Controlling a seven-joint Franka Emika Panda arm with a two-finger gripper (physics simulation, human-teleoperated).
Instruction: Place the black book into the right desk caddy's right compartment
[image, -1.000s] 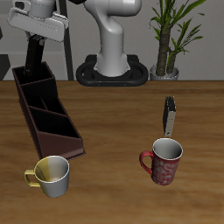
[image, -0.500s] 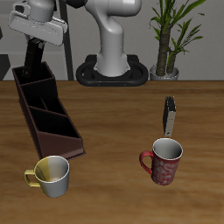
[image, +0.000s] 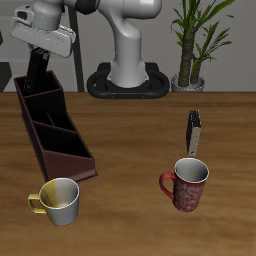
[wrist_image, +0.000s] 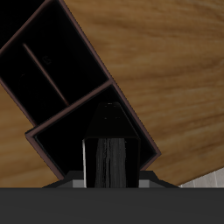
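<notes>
My gripper (image: 44, 47) is shut on the black book (image: 38, 68) and holds it nearly upright, slightly tilted, over the back end of the right desk caddy (image: 60, 135). The book's lower end hangs just above the right compartment (image: 36, 98), the squarish end section. In the wrist view the book (wrist_image: 109, 144) sits between my fingers (wrist_image: 87, 162) and points down at that compartment (wrist_image: 66, 140), behind the straight cross divider of the caddy (wrist_image: 74, 101). I cannot tell whether the book touches the caddy.
A shorter dark book with a grey face (image: 194, 131) stands upright farther across the table. A red mug (image: 185, 184) and a yellow mug (image: 58, 200) stand near the front edge. The robot base (image: 125, 78) and a potted plant (image: 192, 45) are at the back.
My gripper with the black book has moved down slightly toward the caddy and tilted a little. The book's lower end stays over the caddy's back end.
</notes>
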